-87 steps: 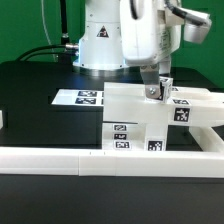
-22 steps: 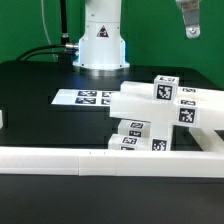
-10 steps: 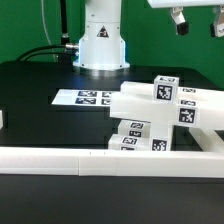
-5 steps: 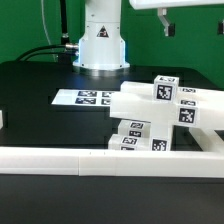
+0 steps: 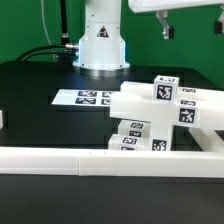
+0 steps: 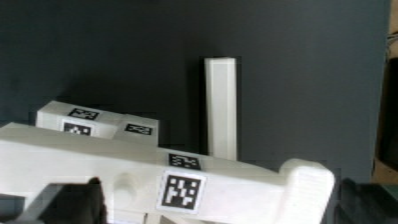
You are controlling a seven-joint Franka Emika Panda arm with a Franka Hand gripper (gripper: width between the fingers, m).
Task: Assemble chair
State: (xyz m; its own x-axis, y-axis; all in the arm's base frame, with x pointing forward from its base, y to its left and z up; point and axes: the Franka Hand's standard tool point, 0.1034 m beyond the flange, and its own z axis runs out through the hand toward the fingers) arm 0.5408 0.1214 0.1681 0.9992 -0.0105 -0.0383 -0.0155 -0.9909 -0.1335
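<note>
Chair (image 5: pixel 165 105) sits part-built; my gripper (image 5: pixel 166 33) hangs spread and empty above, and a careless descent could knock it askew.

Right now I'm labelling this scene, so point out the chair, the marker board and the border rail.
chair (image 5: pixel 150 100), exterior view, on the top face of its upper white block.
marker board (image 5: pixel 70 97), exterior view, on its bare white end.
border rail (image 5: pixel 50 157), exterior view, on its top face.

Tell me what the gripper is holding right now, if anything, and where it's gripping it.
Nothing is held. The gripper hangs open high above the table, well clear of the chair parts, which rest on the table by themselves.
</note>
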